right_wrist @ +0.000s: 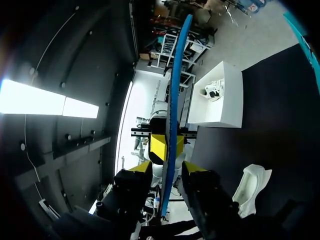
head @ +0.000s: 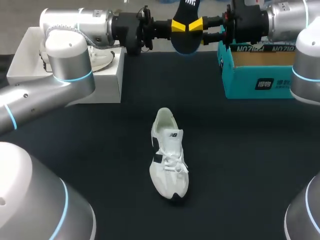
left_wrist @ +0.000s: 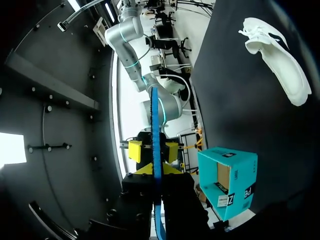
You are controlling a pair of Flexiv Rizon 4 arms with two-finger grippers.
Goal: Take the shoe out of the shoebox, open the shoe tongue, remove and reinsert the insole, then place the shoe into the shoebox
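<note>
Clamps the dark insole [head: 185,45] tight in the left gripper [head: 178,26] above the table's [head: 250,165] far side, straddles it with the right gripper [head: 196,25] — fingers spread, seemingly clear of it — with the white shoe [head: 169,160] upright mid-table, outside the teal shoebox [head: 255,82].

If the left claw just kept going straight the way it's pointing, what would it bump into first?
The left gripper already pinches the insole. Straight beyond that, the right gripper faces it head-on, seemingly almost tip to tip, though depth is hard to judge.
</note>
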